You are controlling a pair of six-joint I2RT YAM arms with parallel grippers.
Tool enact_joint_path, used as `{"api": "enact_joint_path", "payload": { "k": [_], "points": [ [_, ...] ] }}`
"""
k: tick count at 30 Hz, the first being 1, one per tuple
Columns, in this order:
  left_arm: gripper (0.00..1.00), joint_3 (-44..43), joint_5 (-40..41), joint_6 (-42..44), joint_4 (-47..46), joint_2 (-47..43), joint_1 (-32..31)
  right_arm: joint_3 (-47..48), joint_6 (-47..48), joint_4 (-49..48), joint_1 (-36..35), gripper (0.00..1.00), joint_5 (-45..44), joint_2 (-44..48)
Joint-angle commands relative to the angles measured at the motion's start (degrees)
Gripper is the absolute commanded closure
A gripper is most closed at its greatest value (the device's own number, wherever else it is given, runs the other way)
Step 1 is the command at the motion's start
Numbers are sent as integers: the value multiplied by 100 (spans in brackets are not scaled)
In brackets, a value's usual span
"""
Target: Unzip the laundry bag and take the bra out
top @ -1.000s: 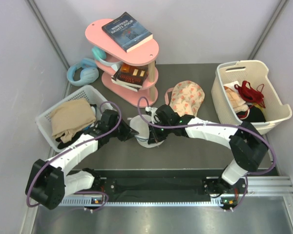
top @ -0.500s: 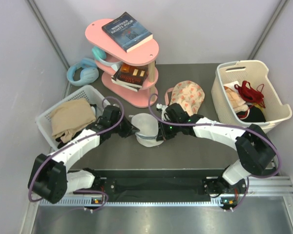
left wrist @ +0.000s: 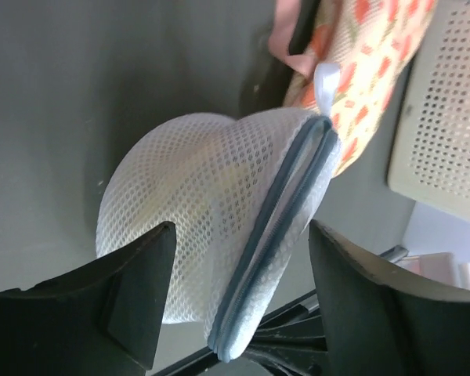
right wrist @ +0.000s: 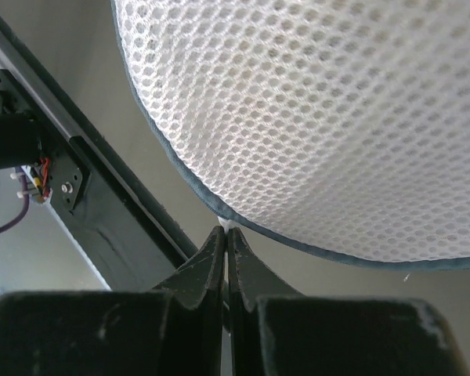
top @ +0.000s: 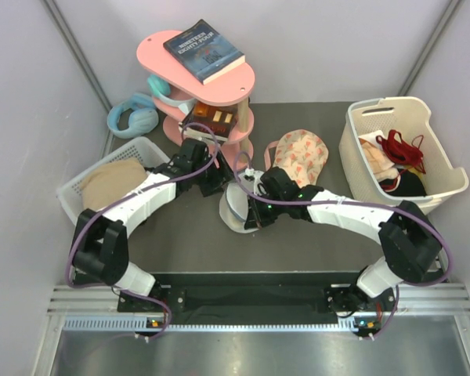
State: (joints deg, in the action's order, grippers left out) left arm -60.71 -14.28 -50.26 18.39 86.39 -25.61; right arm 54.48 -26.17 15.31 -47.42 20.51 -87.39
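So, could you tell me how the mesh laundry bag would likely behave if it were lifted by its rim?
Probably floppy: the laundry bag is thin mesh, bulging softly. Likely light: the right pincer seems to hold it on edge by a tiny pinch at its rim.

You have bare tabletop (top: 180, 243) on the near side of the laundry bag (top: 236, 205), up to the black rail (top: 258, 296). Beyond the bag it is crowded: the pink shelf (top: 249, 78) and the peach floral fabric (top: 300, 157) stand close. The left arm (top: 141, 200) slants across the left approach, and the right arm (top: 345, 213) bars the right, with the white basket (top: 360, 168) further out.
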Motion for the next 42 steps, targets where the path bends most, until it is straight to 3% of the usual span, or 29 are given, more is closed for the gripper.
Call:
{"api": "enact_joint_path", "payload": {
  "k": [1, 8, 17, 30, 31, 33, 39, 40, 42],
  "points": [
    [23, 120, 557, 139, 744, -543, 3, 265, -213, -397, -57, 100, 102, -14],
    [18, 717, 883, -176, 1342, -1483, 3, 300, -327, -573, -92, 100, 155, -155],
    [18, 2018, 840, -1767, 508, -2960, -111, 396, -371, -635, -189, 100, 146, -243],
    [26, 2371, 690, -1970, -556, -2417, -322, 792, -134, -397, -540, 100, 14, -419],
    [29, 2371, 699, -1961, -591, -2373, -331, 810, -125, -362, -540, 100, -12, -410],
    [48, 2362, 681, -1926, -652, -2241, -331, 827, -99, -336, -540, 100, -30, -419],
    [94, 2291, 655, -1891, -723, -2126, -340, 854, -20, -213, -540, 100, -91, -436],
    [100, 2274, 664, -1882, -714, -2109, -340, 854, -19, -195, -540, 100, -100, -445],
    [100, 2265, 655, -1865, -706, -2100, -349, 854, -11, -143, -549, 100, -126, -489]
  ]
}}
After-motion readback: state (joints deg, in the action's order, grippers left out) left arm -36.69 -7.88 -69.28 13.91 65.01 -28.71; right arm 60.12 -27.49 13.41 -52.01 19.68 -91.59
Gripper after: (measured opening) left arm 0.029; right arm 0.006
